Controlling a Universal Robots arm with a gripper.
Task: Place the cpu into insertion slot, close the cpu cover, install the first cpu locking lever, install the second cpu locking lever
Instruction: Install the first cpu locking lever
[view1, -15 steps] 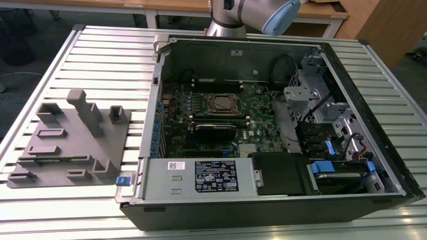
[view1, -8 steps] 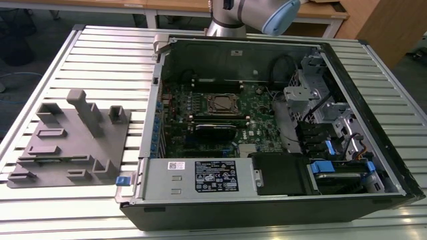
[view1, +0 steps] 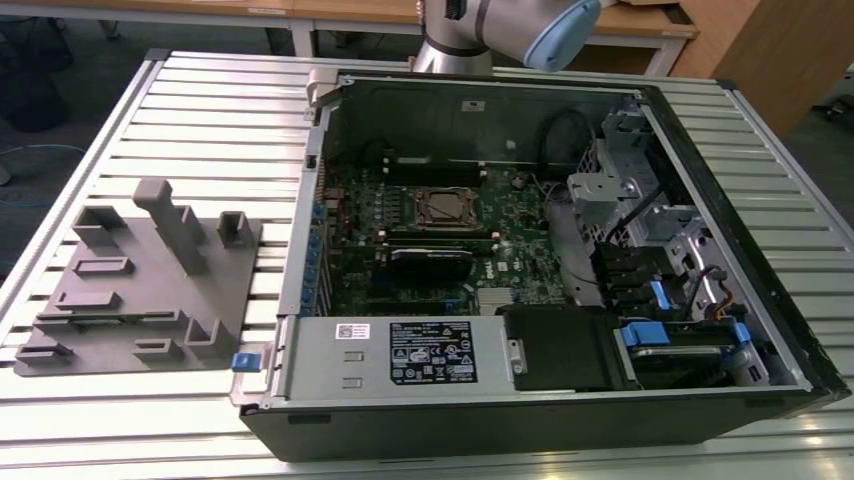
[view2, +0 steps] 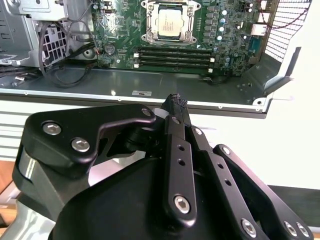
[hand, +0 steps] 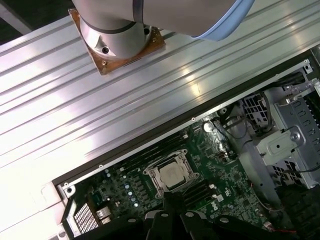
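**Hand hanging above the open case, CPU seated in its socket**

I am hovering over the opened computer case, which is lying on its side on the ribbed metal counter. My hand is showing in the second wrist view with its fingers drawn together to a narrow point, nothing between them. It is sitting well clear of the board, above the case.

The cpu is lying flat in the insertion slot, silvery top up, visible in both wrist views. The cpu cover appears to be sitting down around the chip as a thin metal frame, though I cannot tell whether it is fully flat. The locking levers I cannot make out well enough to say whether they are latched.

Beside the socket, long black memory slots are running parallel. A grey fixture plate is resting on the counter toward the exterior view's left.

Risks as I judge them: coming down with fingers this close could catch the frame edge or the memory slots. If the chip is sitting slightly askew, pressing the cover could bend pins. Loose cables near the drive cage could snag my hand.
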